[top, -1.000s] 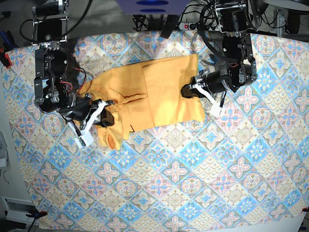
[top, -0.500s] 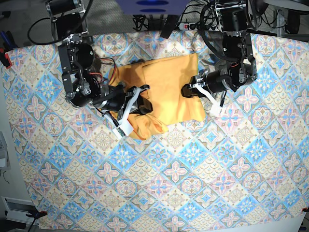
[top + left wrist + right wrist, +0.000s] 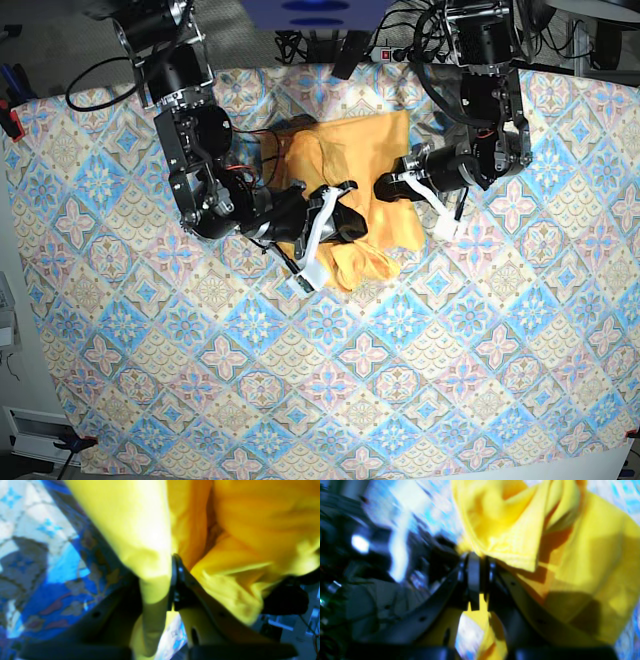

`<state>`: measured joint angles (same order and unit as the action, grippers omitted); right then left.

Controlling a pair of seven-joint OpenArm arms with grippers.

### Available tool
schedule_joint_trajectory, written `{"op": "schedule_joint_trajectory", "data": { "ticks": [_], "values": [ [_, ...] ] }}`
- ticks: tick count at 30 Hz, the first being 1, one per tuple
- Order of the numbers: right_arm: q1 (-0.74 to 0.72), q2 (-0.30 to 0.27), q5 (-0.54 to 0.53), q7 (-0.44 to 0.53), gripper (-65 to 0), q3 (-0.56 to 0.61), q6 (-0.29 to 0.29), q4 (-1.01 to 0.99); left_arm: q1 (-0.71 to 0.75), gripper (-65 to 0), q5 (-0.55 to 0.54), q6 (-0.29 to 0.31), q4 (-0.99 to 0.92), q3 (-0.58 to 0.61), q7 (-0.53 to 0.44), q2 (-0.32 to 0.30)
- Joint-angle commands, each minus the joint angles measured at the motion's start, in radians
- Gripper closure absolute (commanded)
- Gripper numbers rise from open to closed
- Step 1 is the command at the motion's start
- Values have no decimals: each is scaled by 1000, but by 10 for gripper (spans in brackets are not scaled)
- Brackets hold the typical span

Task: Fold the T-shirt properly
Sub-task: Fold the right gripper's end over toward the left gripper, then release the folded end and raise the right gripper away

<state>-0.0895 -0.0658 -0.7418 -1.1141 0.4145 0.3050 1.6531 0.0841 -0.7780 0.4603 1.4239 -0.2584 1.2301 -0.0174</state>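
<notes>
Yellow-orange cotton T-shirt [image 3: 350,165] | bunched, creased | both tools clamped on fabric

A big tablecloth [image 3: 420,380] covers the whole table — it has blue, pink and tan tile shapes all over it. On the cloth lies the yellow-orange T-shirt [image 3: 345,150], bunched and partly folded. The shirt sits near the far edge of the cloth — about the middle of that edge.
</notes>
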Motion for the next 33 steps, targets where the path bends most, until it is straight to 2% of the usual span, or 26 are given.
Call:
{"op": "schedule_joint_trajectory", "data": {
  "ticks": [1, 9, 16, 20, 23, 28, 29, 33],
  "values": [
    [-14, 2, -12, 9, -1, -1, 6, 3, -10, 0, -24, 5, 16, -3, -8, -5],
    [-49, 2, -12, 10, -9, 36, 6, -92, -13, 0, -24, 5, 16, -3, -8, -5],
    [-69, 2, -12, 62, -153, 68, 4, -149, -16, 0, -24, 5, 16, -3, -9, -8],
    [-69, 2, -12, 62, -170, 63, 0, -149, -11, 0, -24, 5, 16, -3, -37, -9],
    [-69, 2, -14, 72, -169, 40, 0, -136, -11, -31, -25, 5, 16, -5, -36, -11],
    [-69, -4, -17, 72, -169, -88, 0, -112, -10, -115, -25, 5, 16, -6, -36, -26],
    [-68, -10, -15, 68, -169, -113, 0, -100, -10, -126, -25, 5, 16, -6, -36, -29],
    [-37, -104, -15, 68, -169, -157, 0, -32, -11, -142, -25, 5, 16, -6, -36, -31]
  ]
}}
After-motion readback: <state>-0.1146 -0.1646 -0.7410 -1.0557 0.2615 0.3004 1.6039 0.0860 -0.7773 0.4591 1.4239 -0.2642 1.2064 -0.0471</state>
